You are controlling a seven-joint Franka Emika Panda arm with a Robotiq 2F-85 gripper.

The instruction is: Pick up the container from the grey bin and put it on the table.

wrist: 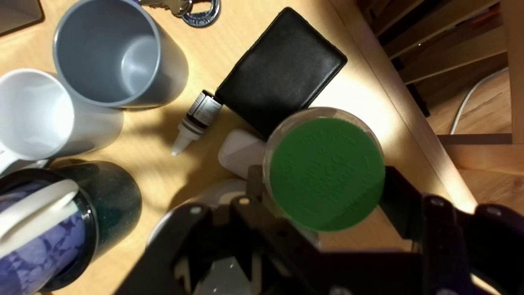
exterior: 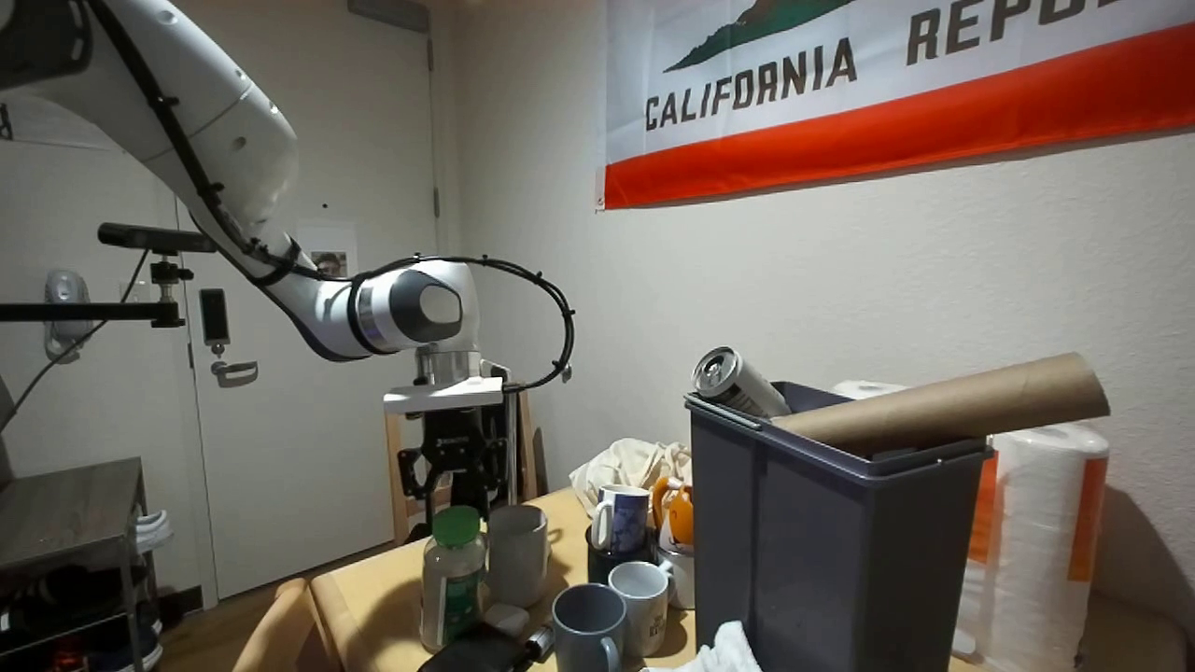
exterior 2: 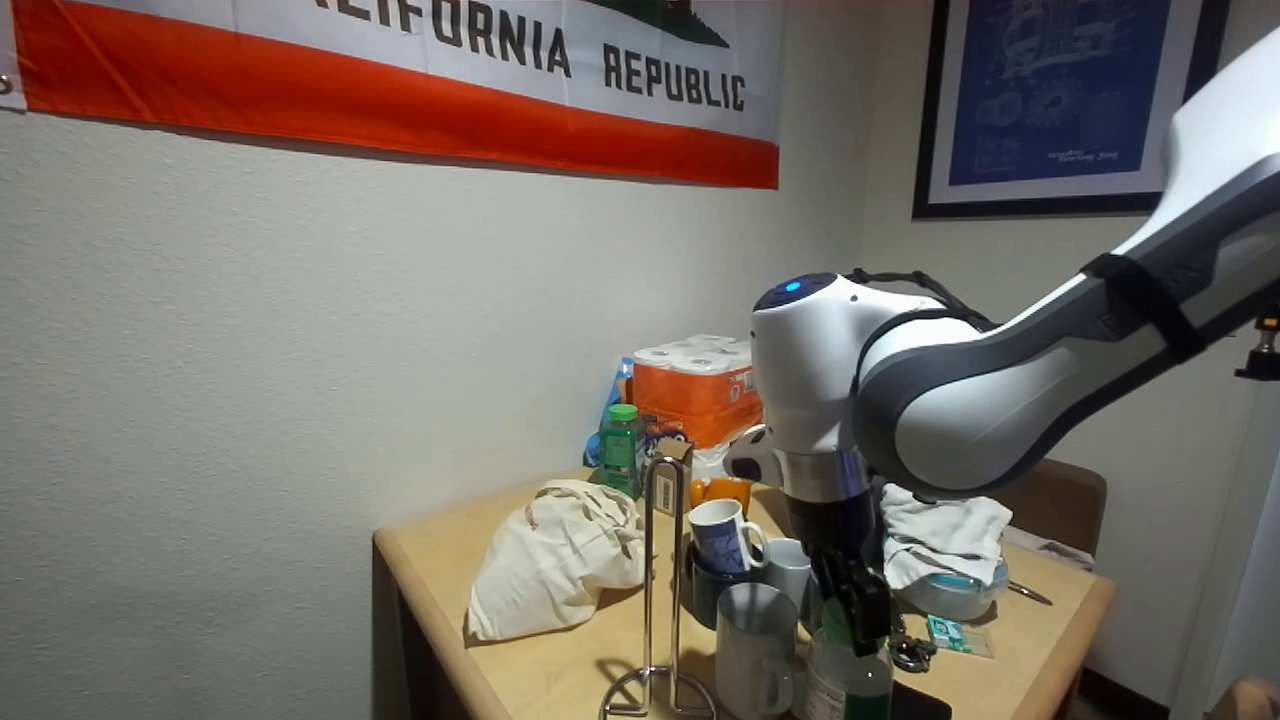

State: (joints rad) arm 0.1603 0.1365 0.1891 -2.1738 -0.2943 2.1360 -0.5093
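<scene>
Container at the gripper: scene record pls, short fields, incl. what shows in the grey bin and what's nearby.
container: upright, green lid on; appears to stand on the table
gripper: pointing down, fingers on either side of the lid; contact unclear
grey bin: can and cardboard tube poke out the top; contents below hidden
nearby: black wallet, light grey mug, dropper bottle
task: container outside the bin; release unconfirmed

In an exterior view, on the table (exterior: 364, 607): at left, container (exterior: 439, 588), wallet (exterior: 474, 652) just before, mug (exterior: 518, 551) just behind to the right. Farther right, two mugs (exterior: 581, 642) before an upper mug (exterior: 629, 523) inside a lower mug (exterior: 602, 566); at far side, bag (exterior: 625, 467). At right, bin (exterior: 789, 541); in its top, can (exterior: 747, 385) left, tube (exterior: 962, 406) right; behind, paper rolls (exterior: 1038, 560).
</scene>
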